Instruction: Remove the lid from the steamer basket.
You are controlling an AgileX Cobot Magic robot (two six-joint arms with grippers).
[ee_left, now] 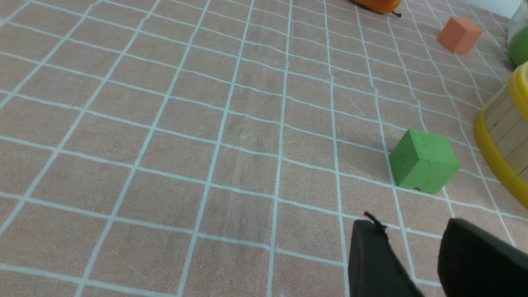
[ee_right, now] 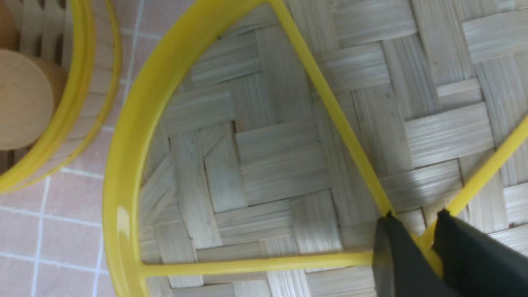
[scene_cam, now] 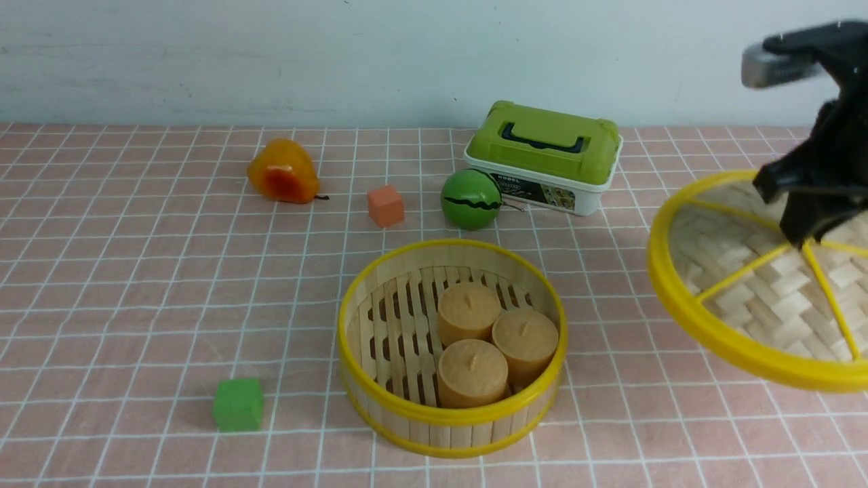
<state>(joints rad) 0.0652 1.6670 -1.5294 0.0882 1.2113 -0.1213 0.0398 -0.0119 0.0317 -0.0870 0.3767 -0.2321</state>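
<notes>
Roughly, the count on the pink checked cloth [scene_cam: 135, 305]: one steamer basket [scene_cam: 447, 415], one lid [scene_cam: 746, 298], three tan cylinders [scene_cam: 471, 371] standing inside the basket and touching one another, one green cube [scene_cam: 237, 404], one orange cube [scene_cam: 385, 205], one orange pear [scene_cam: 283, 171], one green striped ball [scene_cam: 470, 198] and one white box with a green top [scene_cam: 542, 156].

The basket stood uncovered near the middle of the cloth. The lid was off it, to the robot's right of the basket, tilted and partly cut by the frame edge. The right gripper [scene_cam: 803, 234] came down onto the lid's centre, where the yellow spokes met. Its fingers were pinched close together on the yellow hub, so the lid hung from that grip.

The front view showed nothing of the left gripper [ee_left: 408, 231]. Only the left wrist view caught it: two dark fingers set apart with bare cloth between them, nothing held, the green cube near and the basket's wall at the frame edge. The right wrist view alone showed the pinch up close, and a strip of cloth showing between the lid's rim and the basket's rim. The fruit and the box appeared whole only from the front.
</notes>
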